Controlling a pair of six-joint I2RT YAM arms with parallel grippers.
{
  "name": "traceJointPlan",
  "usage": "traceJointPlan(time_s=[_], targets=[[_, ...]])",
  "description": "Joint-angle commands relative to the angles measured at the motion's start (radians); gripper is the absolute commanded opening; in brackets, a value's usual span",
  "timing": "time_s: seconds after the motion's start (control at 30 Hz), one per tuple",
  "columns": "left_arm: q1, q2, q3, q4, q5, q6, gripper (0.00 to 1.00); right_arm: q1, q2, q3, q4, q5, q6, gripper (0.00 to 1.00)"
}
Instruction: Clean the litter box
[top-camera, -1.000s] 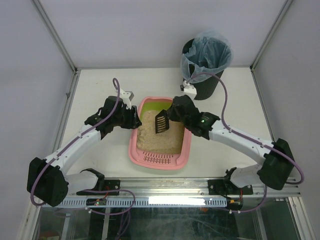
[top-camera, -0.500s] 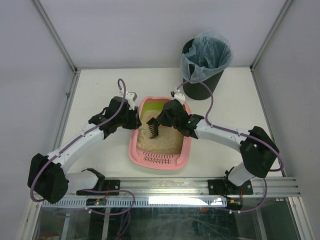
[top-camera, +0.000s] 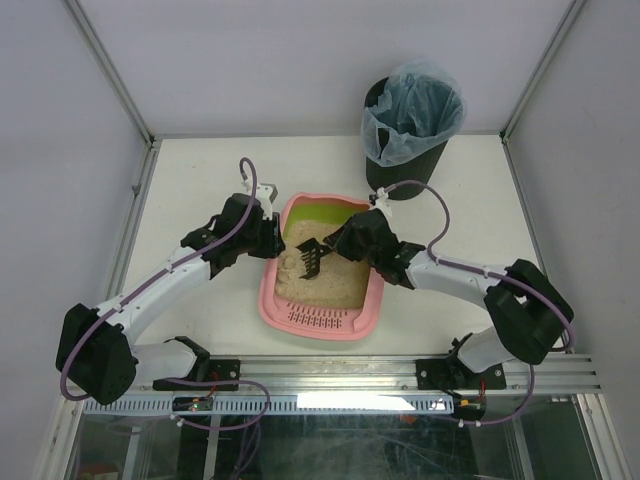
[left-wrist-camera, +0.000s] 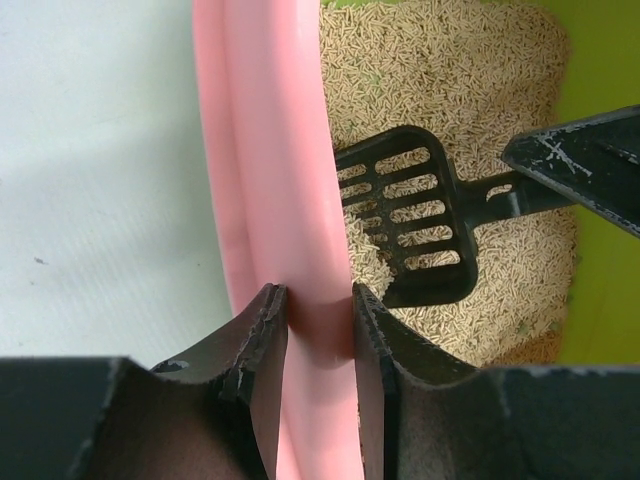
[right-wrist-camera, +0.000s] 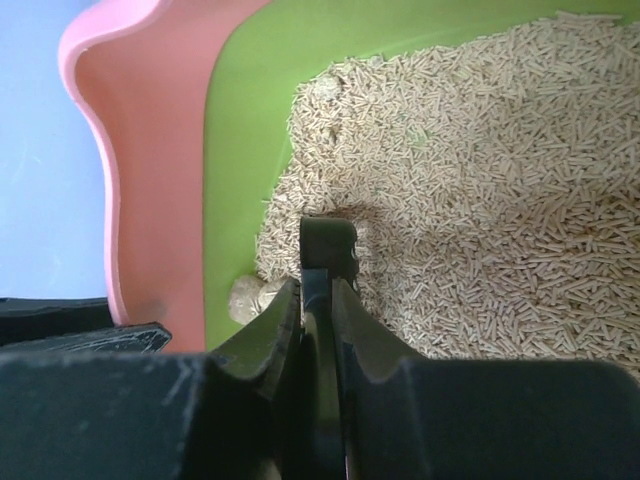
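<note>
Pink litter box (top-camera: 320, 318), lime-green far end, beige litter inside

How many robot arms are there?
2. The left arm grips the litter box by its side rim; the right arm holds the scoop in the litter. None seems hidden.

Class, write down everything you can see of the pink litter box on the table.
The litter box is a pink, rounded-rectangular tray of smooth plastic, sitting flat on the table. Its far end is lime green inside; its near rim is slotted. Beige pellet litter covers most of its floor. The left fingers clamp its left rim, and a black scoop digs into the litter.
</note>
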Motion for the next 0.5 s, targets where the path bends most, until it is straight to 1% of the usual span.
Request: traceJointPlan(time_s=[0.0, 0.47], targets=[[-0.041, 0.043, -0.016, 0.015, 0.091, -0.022, 0.29, -0.006, -0.098, 0.001, 0.082, -0.046, 0.037, 0.00], [-0.041, 0.046, -0.020, 0.024, 0.089, -0.009, 0.28, -0.016, -0.166, -0.013, 0.071, -0.012, 0.019, 0.00]])
